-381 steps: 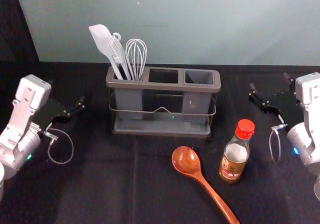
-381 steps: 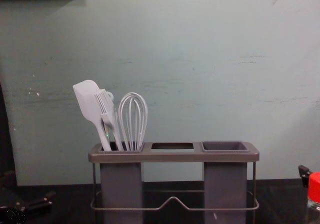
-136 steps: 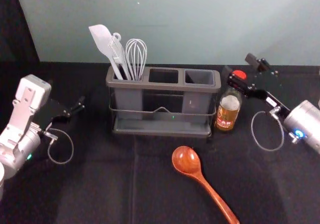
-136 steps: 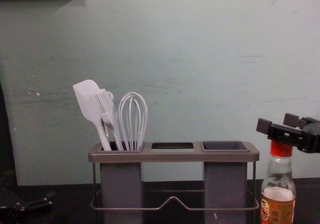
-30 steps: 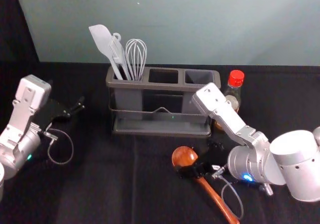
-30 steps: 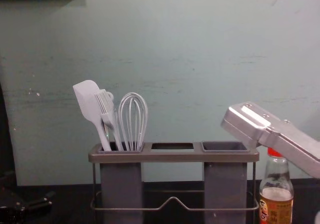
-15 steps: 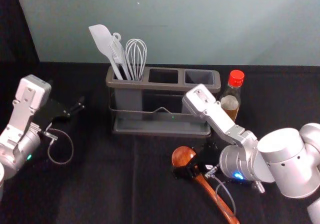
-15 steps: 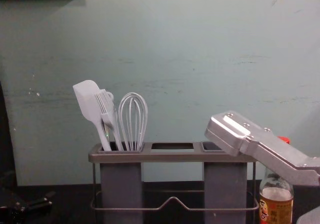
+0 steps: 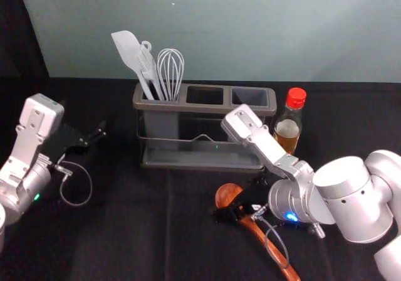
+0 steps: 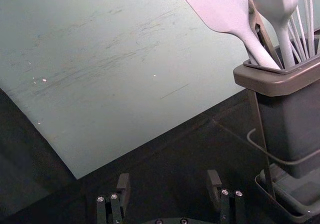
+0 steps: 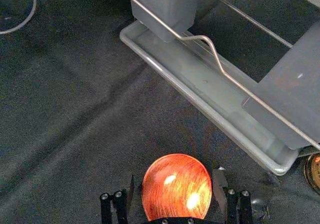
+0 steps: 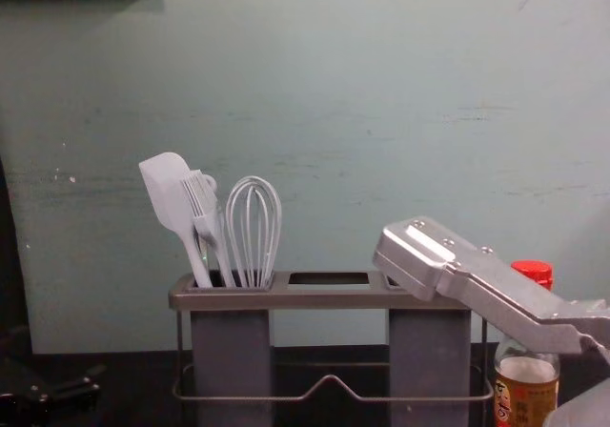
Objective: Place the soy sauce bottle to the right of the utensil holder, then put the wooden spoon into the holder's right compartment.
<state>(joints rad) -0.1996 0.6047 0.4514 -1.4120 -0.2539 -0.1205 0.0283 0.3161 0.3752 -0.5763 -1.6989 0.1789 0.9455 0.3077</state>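
Pale green wall [image 9: 250, 30] behind a black, probably cloth-covered, tabletop [image 9: 119, 243].

the right arm [image 9: 351, 196] bends in from the right edge in the head view, a blue light [image 9: 291, 216] glowing by its wrist. the right gripper [image 9: 236, 197] is low, right of centre, its fingers [image 11: 220, 184] parted. the left arm [image 9: 28, 133] is parked at the left edge, the left gripper [image 9: 83, 116] spread wide.

1. The label [image 12: 526, 403] on the soy sauce bottle [image 12: 524, 371] carried printed characters in the chest view, too small to read.
2. In the right wrist view, the label's visible part bore marks, likewise unreadable.
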